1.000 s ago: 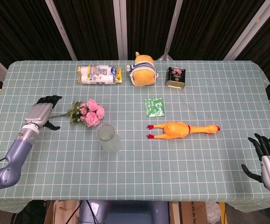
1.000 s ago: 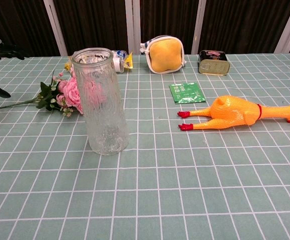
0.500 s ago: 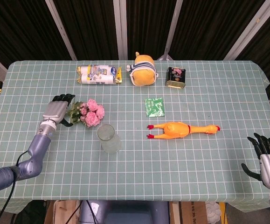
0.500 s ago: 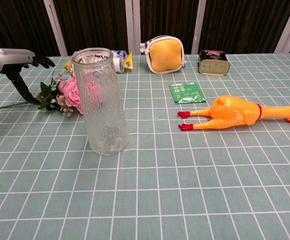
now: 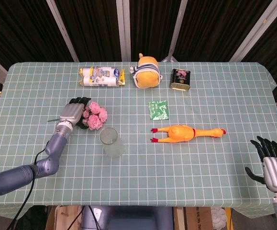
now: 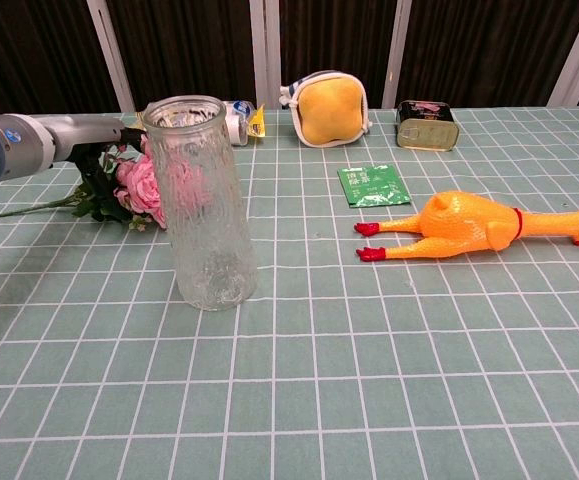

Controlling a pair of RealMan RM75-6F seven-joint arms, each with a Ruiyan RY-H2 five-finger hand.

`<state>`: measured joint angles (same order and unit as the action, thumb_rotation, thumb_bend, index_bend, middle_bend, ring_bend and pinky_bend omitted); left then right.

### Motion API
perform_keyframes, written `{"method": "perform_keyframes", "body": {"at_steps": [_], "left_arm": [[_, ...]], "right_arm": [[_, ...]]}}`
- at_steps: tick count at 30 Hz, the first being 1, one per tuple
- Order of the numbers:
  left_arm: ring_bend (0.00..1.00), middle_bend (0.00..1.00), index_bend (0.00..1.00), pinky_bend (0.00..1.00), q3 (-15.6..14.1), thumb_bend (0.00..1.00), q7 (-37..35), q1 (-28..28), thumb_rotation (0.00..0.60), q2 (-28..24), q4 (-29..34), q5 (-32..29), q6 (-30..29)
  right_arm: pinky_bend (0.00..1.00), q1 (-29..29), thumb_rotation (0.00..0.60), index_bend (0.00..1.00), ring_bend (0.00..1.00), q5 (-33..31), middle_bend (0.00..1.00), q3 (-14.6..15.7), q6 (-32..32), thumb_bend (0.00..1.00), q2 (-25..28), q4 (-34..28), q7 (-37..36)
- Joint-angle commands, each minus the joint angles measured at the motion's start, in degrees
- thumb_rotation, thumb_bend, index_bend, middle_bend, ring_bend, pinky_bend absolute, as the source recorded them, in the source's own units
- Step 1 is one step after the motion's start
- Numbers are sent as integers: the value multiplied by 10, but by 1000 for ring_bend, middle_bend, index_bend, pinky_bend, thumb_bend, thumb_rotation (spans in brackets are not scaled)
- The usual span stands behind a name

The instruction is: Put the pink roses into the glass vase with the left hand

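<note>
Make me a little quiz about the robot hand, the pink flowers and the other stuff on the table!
1. True or false: the pink roses are already inside the glass vase.
2. Which hand is over the roses' leafy stems? A) left hand B) right hand
3. Fill in: the toy lying on its side to the right of the vase is a rubber ____.

Key
1. False. The roses lie on the tablecloth beside the vase, which stands upright and empty.
2. A. The right hand hangs open at the table's near right corner.
3. chicken.
</note>
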<state>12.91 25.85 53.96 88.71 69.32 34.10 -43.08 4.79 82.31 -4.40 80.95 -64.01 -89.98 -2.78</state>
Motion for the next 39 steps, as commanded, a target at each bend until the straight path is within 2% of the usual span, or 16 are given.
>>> {"method": "perform_keyframes", "body": {"at_steps": [1,8,12,16,23,27,32,39], "left_arm": [[0,90,86,48,-3,171,9,7,600,8,-6,-5,-2],[49,155,115,120,-11,179,31,18,600,29,-21,-25,-9],[54,172,132,124,-14,181,40,21,600,37,-28,-33,-17],[90,223,171,164,-14,275,44,22,600,43,-36,-33,-24],[177,333,279,272,-10,385,31,22,600,65,-60,1,-40],[251,432,358,362,-3,463,9,20,600,79,-76,35,-57],[321,518,434,415,-8,498,5,14,600,86,-89,69,-73],[335,514,433,418,2,508,-18,3,600,83,-86,93,-87]], "right_arm": [[0,0,600,150,43,0,82,0,-1,280,0,1,-2],[0,-1,600,150,43,-3,82,-2,0,279,2,3,-12],[0,-1,600,150,43,-2,83,-1,1,280,3,4,-15],[0,-1,600,150,43,-2,83,-1,-1,279,2,5,-18],[0,2,600,150,43,-3,82,0,-8,279,2,7,-26],[0,3,600,150,43,-2,82,0,-10,280,2,8,-28],[0,3,600,150,43,-2,83,1,-9,280,3,8,-34],[0,2,600,150,43,1,82,1,-8,280,6,6,-40]]}}
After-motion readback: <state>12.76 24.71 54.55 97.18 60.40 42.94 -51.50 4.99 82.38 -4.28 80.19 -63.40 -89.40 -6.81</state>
